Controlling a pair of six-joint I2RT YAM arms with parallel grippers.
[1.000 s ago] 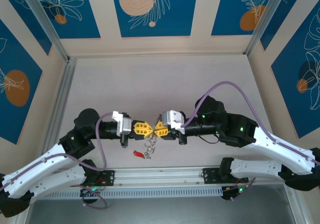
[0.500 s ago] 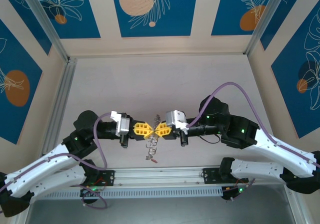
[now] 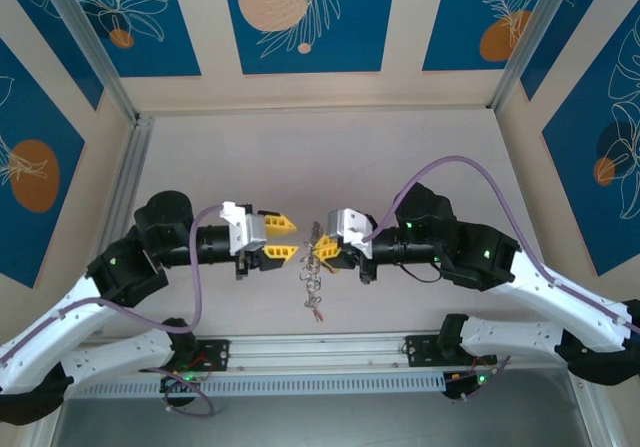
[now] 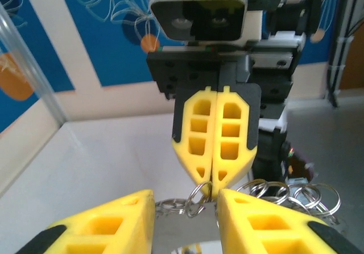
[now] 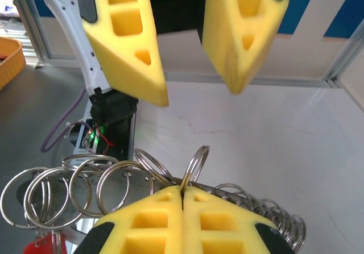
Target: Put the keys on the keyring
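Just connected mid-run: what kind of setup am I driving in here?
Most likely a purpose-built robot booth, not a home or shop: a pale table boxed in by aluminium frame posts, walls of blue leaf-print panels, and a mounting rail along the near edge.

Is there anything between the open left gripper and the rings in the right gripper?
Nothing visible. The left gripper is open and faces the rings pinched in the shut right gripper, with a free gap between them.
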